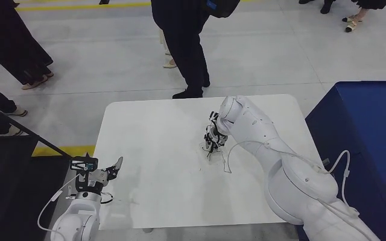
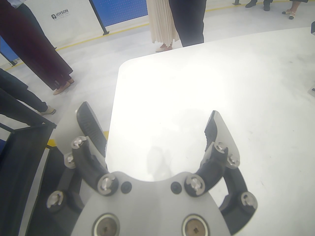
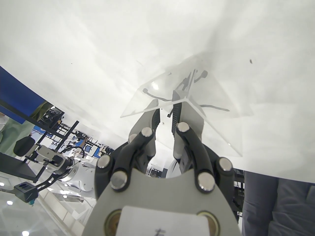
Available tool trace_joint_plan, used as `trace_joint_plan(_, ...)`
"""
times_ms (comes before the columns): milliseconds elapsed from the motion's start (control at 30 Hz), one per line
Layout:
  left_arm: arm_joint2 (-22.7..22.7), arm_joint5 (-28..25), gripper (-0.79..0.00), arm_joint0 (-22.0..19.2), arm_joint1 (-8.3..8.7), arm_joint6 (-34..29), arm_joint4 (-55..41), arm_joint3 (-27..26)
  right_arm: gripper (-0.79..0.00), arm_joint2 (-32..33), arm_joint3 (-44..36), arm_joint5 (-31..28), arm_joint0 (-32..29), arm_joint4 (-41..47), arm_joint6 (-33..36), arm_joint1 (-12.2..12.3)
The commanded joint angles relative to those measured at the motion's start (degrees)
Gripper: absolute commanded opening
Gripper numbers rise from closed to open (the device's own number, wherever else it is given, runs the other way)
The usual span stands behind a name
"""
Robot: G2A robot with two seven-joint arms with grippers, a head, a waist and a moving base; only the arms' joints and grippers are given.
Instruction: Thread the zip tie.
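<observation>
White table (image 1: 151, 181), thin dark curved zip tie (image 3: 156, 96) against clear panel (image 3: 221, 94).

Ahead of the robot: the surface (image 1: 151, 138). At its near-left corner, the left pincer (image 2: 149, 111) straddles the left edge, one finger out over the floor and the other over the surface, held above it. Near the middle, a little right of centre and toward the far edge, the right pincer (image 3: 167, 104) points down at the surface. At its end, on the surface, is a clear sheet (image 3: 216, 94). Strands of zip tie (image 3: 157, 96) lie at the sheet, to both sides of the pincer; over or under the sheet, cannot tell. The two pincers are well apart. Off the surface's right side stands a partition (image 1: 356, 132).
</observation>
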Motion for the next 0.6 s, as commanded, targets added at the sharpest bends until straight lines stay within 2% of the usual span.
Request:
trace_joint_plan(0,0.0,0.0,0.0,0.0,0.0,0.0,0.0,0.0,-0.653,0.0,0.0,0.0,0.0,0.0,0.0,0.0)
trace_joint_plan(133,0.0,0.0,0.0,0.0,0.0,0.0,0.0,0.0,-0.656,0.2,-0.31,-0.42,-0.25,0.45,0.54,-0.05)
trace_joint_plan(200,0.0,0.0,0.0,0.0,0.0,0.0,0.0,0.0,-0.717,0.74,-0.08,-2.33,-0.22,1.06,1.61,-0.03)
trace_joint_plan(233,0.0,0.0,0.0,0.0,0.0,0.0,0.0,0.0,-0.785,0.93,0.09,-2.95,-0.15,1.18,2.16,0.0)
trace_joint_plan(367,0.0,0.0,0.0,0.0,0.0,0.0,0.0,0.0,-0.785,1.69,0.68,-4.69,0.36,1.55,3.47,0.21)
trace_joint_plan(567,0.0,0.0,0.0,0.0,0.0,0.0,0.0,0.0,-0.785,1.66,0.71,-3.74,0.38,-0.15,5.87,0.35)
